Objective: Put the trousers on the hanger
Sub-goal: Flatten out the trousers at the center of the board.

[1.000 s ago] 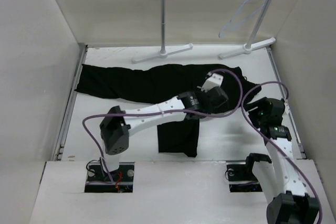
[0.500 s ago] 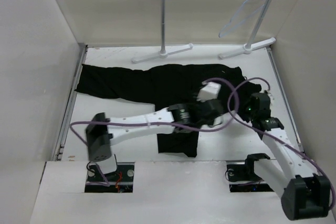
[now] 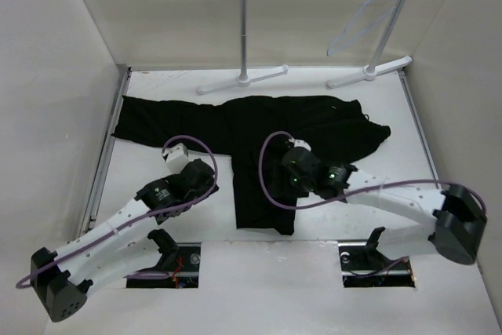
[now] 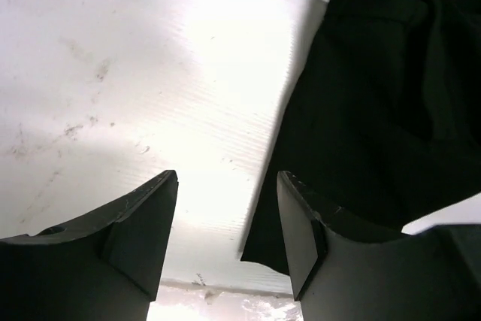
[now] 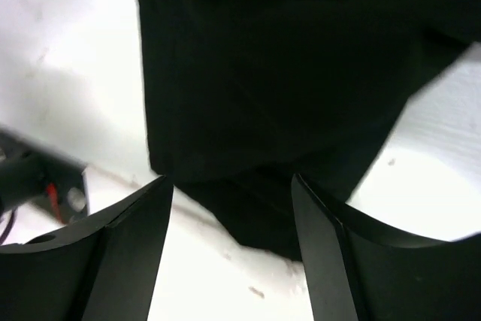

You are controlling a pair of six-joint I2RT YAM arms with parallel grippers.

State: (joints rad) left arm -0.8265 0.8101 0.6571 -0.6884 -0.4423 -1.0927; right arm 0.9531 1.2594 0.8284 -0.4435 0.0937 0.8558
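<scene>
- Across the far half of the white table I see the large black fabric trousers lying flat. One leg runs out to the left, the other is folded down toward the near edge, and the bunched waist end lies to the right.
- Beyond the trousers' right end, and well apart from them, the thin pale translucent triangular hanger hangs by its hook from the metal rail of the white garment rack. No cloth is on it.
- Just left of the folded-down leg, my left gripper hovers over bare table.
- Its dark fingers stand moderately apart and hold nothing. In the left wrist view the gap shows white, faintly scuffed table. The leg's straight edge runs just inside the right finger, with a fold of black cloth farther up on the right.
- Over the lower end of that same leg sits my right gripper, reached in from the trousers' right side.
- Its fingers are spread wide and grip nothing. Black fabric fills the space beyond them, with the leg's hem just past the tips. The right wrist view is blurred, so I cannot tell whether the tips touch the cloth.
- Both arms are sharply bent, with their elbows out to the sides, on the near side of the trousers.
</scene>
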